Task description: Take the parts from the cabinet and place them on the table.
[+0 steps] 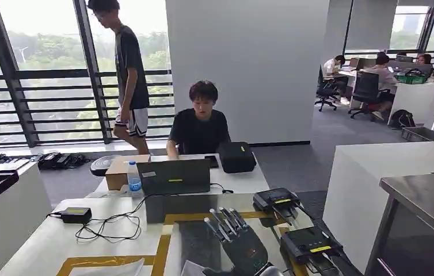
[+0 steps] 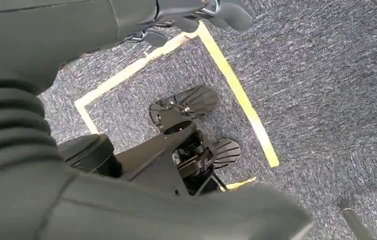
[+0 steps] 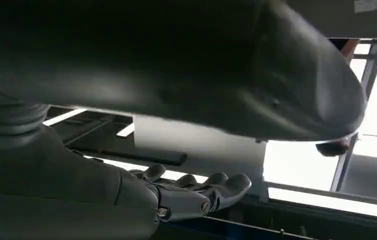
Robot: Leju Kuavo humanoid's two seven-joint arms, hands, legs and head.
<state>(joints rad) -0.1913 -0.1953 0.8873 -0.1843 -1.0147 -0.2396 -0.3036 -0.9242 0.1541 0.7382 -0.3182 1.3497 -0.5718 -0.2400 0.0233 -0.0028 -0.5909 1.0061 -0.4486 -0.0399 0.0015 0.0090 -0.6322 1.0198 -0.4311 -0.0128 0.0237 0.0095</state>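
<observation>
My right hand [image 1: 235, 241] is raised low in the middle of the head view, over the white table [image 1: 105, 230] with its yellow tape lines. Its fingers are spread and it holds nothing. The right wrist view shows the same hand [image 3: 191, 192] with its fingers stretched out and bare. My left hand [image 2: 126, 200] hangs at my side above grey carpet, with floor showing between thumb and fingers [image 2: 196, 15] and nothing in it. A steel-topped cabinet [image 1: 427, 198] stands at the right. I cannot make out any parts.
A person [image 1: 200, 123] sits behind a laptop [image 1: 174, 175] at the table's far end, and another person [image 1: 128, 75] walks by the window. On the table lie two black devices [image 1: 276, 200], a black case [image 1: 236, 156], a bottle [image 1: 134, 177] and a power adapter [image 1: 76, 214].
</observation>
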